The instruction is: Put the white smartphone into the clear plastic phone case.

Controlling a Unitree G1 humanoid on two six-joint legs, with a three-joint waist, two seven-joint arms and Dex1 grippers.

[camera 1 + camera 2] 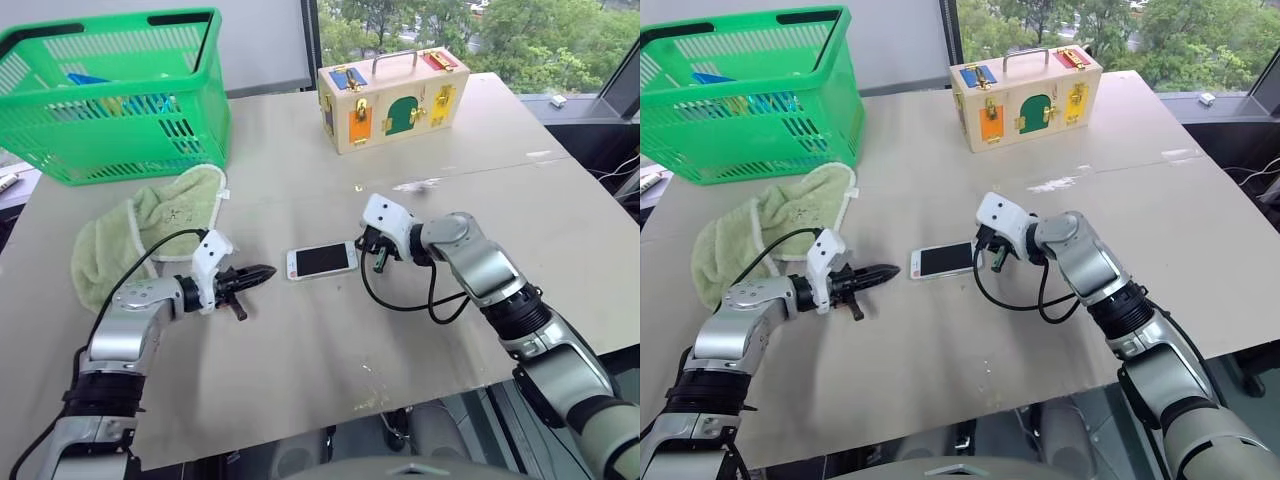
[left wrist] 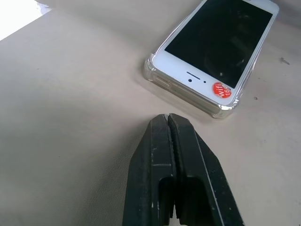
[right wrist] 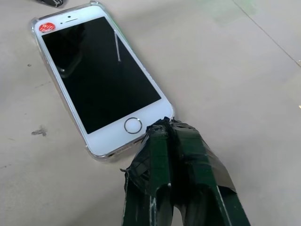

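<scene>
A: Head views first. White smartphone (image 1: 322,260) lying flat, screen up, mid-table (image 1: 300,360), between the two grippers. Left gripper (image 1: 262,272) just beside its one short end, black fingers pressed together, empty. Right gripper (image 1: 379,258) at the other short end, likewise pinched shut on nothing.

B: Any sign of the clear plastic phone case (image 2: 221,111) from up there?

A: Barely a glint. Plain from the left wrist, though: glossy see-through rim wrapped round the phone's edges and rounded corners, phone seated inside. Also a small red round sticker (image 2: 221,89) on the white bezel near the speaker slot, just a small red dot from the head.

B: And the right wrist?

A: Opposite end of the phone: round home button (image 3: 133,125), case lip around that corner too. Taped dark-green fingertips (image 3: 164,132) closed tight, right at the case's corner; touching or just short of it, hard to tell. Left fingertips clearly apart from the case, a strip of bare table between.

B: Rest of the table?

A: Only from the head: green towel (image 1: 140,235) behind the left arm, green basket (image 1: 110,95) beyond it, wooden latch box (image 1: 392,98) at the far side.
</scene>
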